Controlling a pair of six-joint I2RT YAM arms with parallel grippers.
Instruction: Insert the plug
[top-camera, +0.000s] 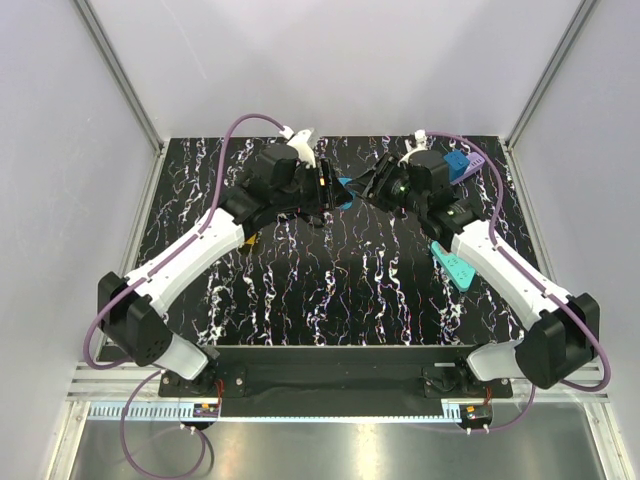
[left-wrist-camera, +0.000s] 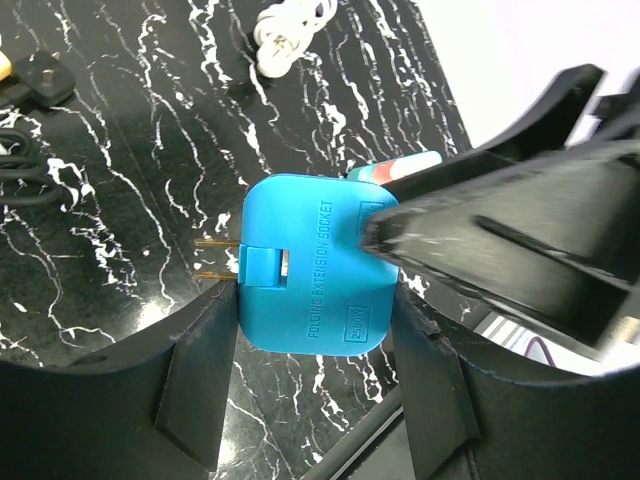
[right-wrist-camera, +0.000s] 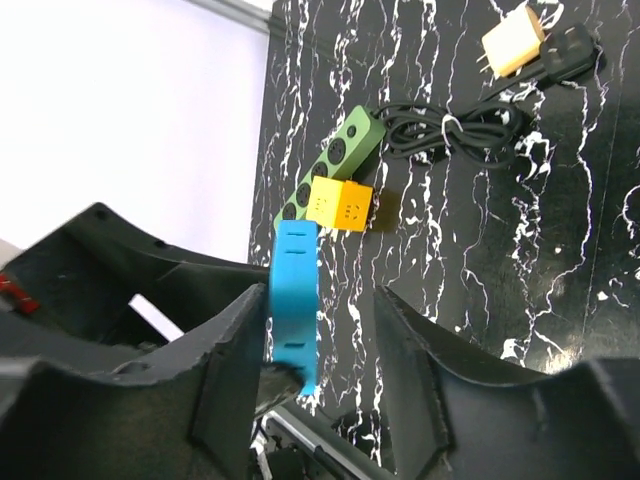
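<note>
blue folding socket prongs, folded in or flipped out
Flipped out: in the left wrist view two brass prongs stick straight out from the left side of the blue folding socket.

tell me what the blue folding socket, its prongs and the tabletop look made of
blue folding socket: likely moulded plastic, matte, with moulded lettering. prongs: metal, brassy sheen. tabletop: glossy black with white veins; stone or printed laminate, cannot tell.

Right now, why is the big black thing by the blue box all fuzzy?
Left wrist view: the right gripper is too near the lens, so it blurs; the blue socket is sharp. Top external view: all in focus.
</note>
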